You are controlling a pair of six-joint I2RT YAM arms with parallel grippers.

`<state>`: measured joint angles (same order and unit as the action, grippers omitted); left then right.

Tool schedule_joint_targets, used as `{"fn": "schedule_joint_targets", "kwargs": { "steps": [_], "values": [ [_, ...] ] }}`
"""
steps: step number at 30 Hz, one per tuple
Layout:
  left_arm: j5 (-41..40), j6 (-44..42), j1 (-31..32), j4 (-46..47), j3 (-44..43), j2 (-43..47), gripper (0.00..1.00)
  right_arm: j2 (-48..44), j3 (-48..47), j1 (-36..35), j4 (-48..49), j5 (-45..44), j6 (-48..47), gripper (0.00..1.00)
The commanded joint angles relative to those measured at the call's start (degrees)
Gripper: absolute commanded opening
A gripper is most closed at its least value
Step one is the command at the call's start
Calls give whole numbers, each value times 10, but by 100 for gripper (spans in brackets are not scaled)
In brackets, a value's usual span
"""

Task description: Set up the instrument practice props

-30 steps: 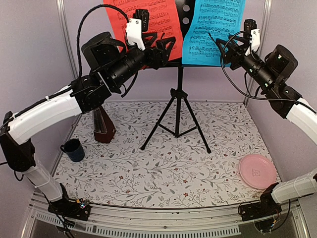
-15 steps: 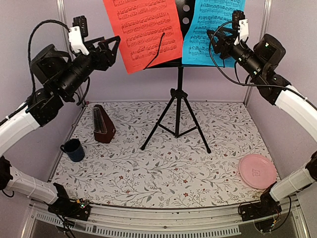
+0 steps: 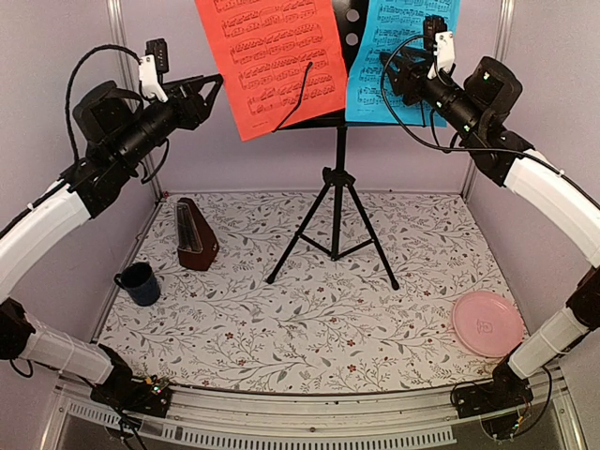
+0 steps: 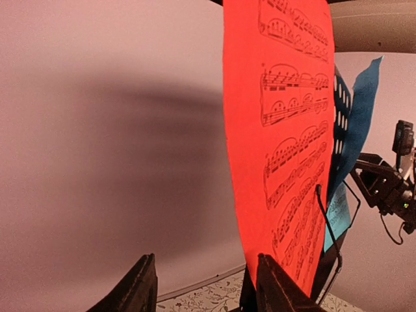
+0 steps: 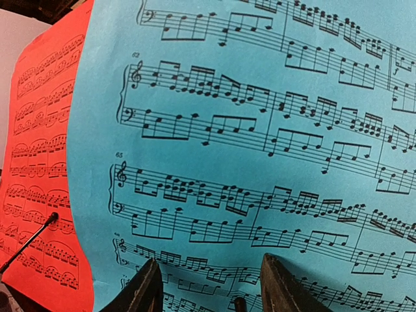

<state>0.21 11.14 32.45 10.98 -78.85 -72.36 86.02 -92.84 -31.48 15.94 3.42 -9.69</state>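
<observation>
Looking from above, the music stand [image 3: 337, 178] carries the red sheet [image 3: 277, 56] and the cyan sheet [image 3: 398, 47]; the metronome [image 3: 195, 239] stands on the table to its left. Left wrist view: the left gripper [image 4: 207, 276] is parted and empty beside the red sheet. Right wrist view: the right gripper [image 5: 211, 276], also parted and empty, faces the cyan sheet; I think a push here may knock it off.

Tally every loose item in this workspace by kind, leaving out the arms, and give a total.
Printed music sheets (red sheet, cyan sheet): 2
Black perforated music stand on tripod legs: 1
Brown wooden pyramid metronome: 1
Dark blue mug: 1
Pink round plate: 1
Total: 6
</observation>
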Motion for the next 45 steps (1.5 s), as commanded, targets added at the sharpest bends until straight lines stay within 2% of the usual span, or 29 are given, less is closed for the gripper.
{"fn": "schedule_joint_targets", "kwargs": {
  "steps": [1,7,10,13,16,19,23,32,45],
  "values": [
    [80,21,-15,40,-19,-4,53,12,-24,-1,12,-18,-6,53],
    [102,24,-23,47,-43,-22,52,24,-39,-1,12,-24,-11,53],
    [108,22,-25,47,-61,-34,46,29,-43,-1,13,-21,-10,52],
    [110,19,-26,38,-89,-55,36,31,-44,-1,13,-12,-6,48],
    [108,19,-27,27,-113,-71,21,33,-45,-1,13,-5,-2,44],
    [109,18,-27,22,-131,-81,10,33,-46,-1,13,-1,-2,41],
    [113,14,-27,11,-166,-101,0,34,-48,-1,13,7,-1,40],
    [142,4,-26,-25,-240,-147,0,40,-49,-1,13,9,0,40],
    [142,-8,-25,-47,-231,-151,0,-25,6,-1,12,3,9,43]
  ]
}}
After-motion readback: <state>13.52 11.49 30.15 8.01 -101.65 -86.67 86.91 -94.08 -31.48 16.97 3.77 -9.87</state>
